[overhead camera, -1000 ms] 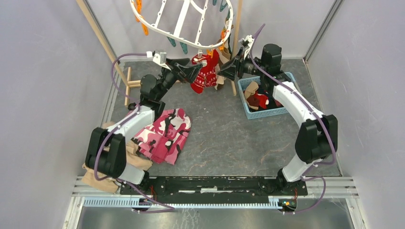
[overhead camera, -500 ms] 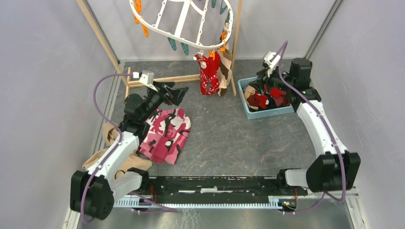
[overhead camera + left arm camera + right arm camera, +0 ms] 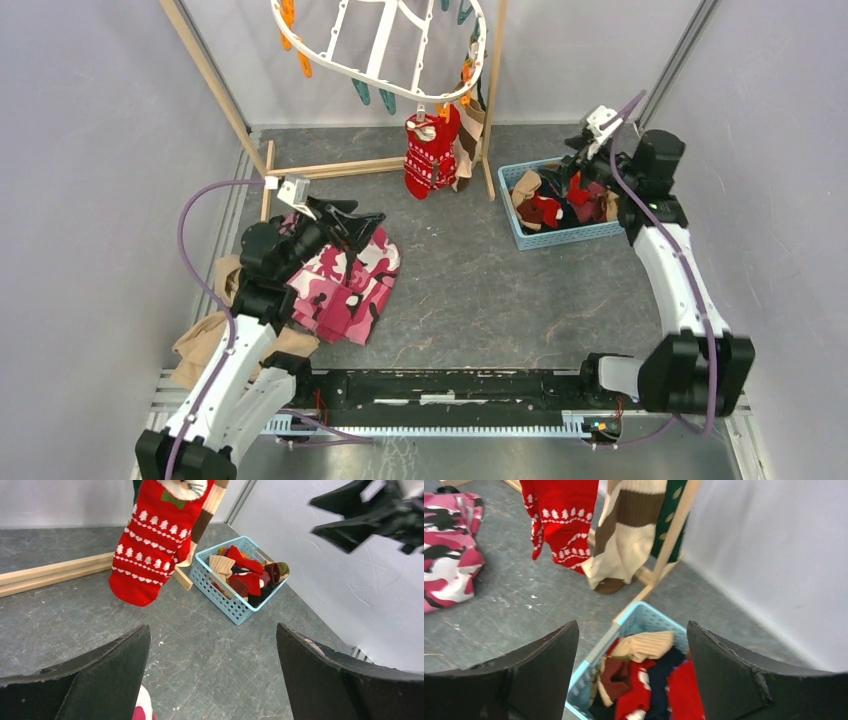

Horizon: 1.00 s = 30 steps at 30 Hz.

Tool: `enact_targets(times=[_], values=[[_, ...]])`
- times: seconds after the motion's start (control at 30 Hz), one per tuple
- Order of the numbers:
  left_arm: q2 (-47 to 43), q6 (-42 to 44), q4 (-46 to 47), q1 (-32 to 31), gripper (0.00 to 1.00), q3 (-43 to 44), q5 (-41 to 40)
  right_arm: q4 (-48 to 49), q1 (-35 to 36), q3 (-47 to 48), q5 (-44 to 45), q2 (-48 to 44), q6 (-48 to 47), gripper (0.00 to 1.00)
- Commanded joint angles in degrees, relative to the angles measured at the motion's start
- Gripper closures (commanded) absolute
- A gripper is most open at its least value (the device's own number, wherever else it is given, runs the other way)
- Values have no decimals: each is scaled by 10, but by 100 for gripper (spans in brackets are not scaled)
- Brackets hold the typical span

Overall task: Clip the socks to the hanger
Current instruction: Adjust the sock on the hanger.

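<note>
A: The right gripper (image 3: 631, 630): what is it holding?

B: Nothing. Its jaws stand wide apart with only air between them. It hangs just above the light-blue plastic mesh basket (image 3: 629, 612) at the far right of the table.

A: And inside the basket?

B: A loose heap of small socks. A tan ribbed knit sock (image 3: 646, 645) lies on top, with red knit socks (image 3: 684, 690) and a dark navy sock (image 3: 659, 675) tangled under it.

A: How would they handle?

B: Light, soft and floppy, I'd judge. They will droop and may drag a neighbour along. I'd pinch one near the cuff, where the knit is thickest, and lift slowly so only one comes away. The tan one looks easiest, since it is uppermost and its edge lies free.

A: The left gripper (image 3: 212, 630)?

B: Also spread wide and empty. It sits above the top edge of the pink camouflage garment (image 3: 345, 280), well apart from the basket.

A: What's already hung?

B: A red knit sock with white tree pattern (image 3: 425, 155) and a brown-and-cream striped sock (image 3: 629, 535) hang side by side. They dangle from the near rim of the white plastic oval hanger frame (image 3: 380, 45). Teal clips (image 3: 385, 100) along that rim hang bare, so there is room. Limp fabric folds easily, so I'd offer the cuff to a clip pulled taut.
</note>
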Motion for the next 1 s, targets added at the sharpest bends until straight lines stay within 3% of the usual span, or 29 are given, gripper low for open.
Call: enact_targets(times=[0.0,0.17,0.33,0.4,0.5,0.7,0.8,0.97], values=[[-50,4,-69,3,0,4,3,136,42,-1,14,85,134,19],[-111,8,-109,3,0,-11,-21,221,143,40,162,186,197,52],[-148,-15,-121,3,0,-27,-25,256,208,132,236,314,255,64],[-164,-16,-136,3,0,-25,-29,268,218,166,207,358,269,63],[-187,-12,-153,3,0,-28,-38,273,235,190,87,391,275,63],[-196,-14,-133,3,0,-40,-42,299,259,101,-61,320,204,56],[-179,-20,-107,3,0,-39,-32,201,259,113,-102,292,111,51],[-150,-31,-70,3,0,-33,-8,-7,257,152,-81,244,-31,27]])
